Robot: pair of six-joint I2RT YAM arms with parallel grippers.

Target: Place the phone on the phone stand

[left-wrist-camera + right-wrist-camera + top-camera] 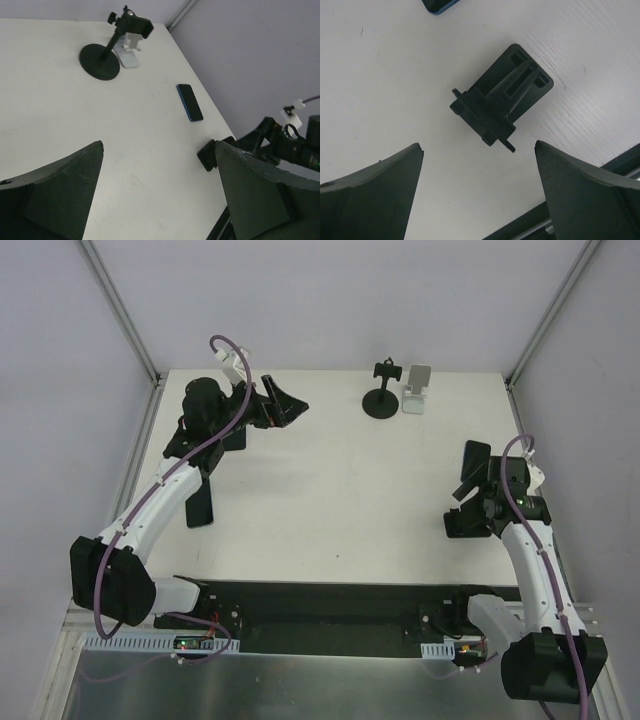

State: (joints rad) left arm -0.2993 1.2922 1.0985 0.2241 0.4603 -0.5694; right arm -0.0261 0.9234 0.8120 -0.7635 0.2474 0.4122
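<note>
Both of our tools stand with their fingers wide apart and nothing between them. From the left gripper [159, 143], the phone [189, 102] lies flat on the table [60, 110], ahead and a little to the right, well apart from the fingertips and not on any stand. Farther ahead and to the left we see the black phone stand [106, 56] on its round base, with the white stand [128, 56] just beside it. Below the right gripper [479, 145], a black folding phone stand lies on the table ahead of the fingertips, and only a corner of the phone shows beyond it.
</note>
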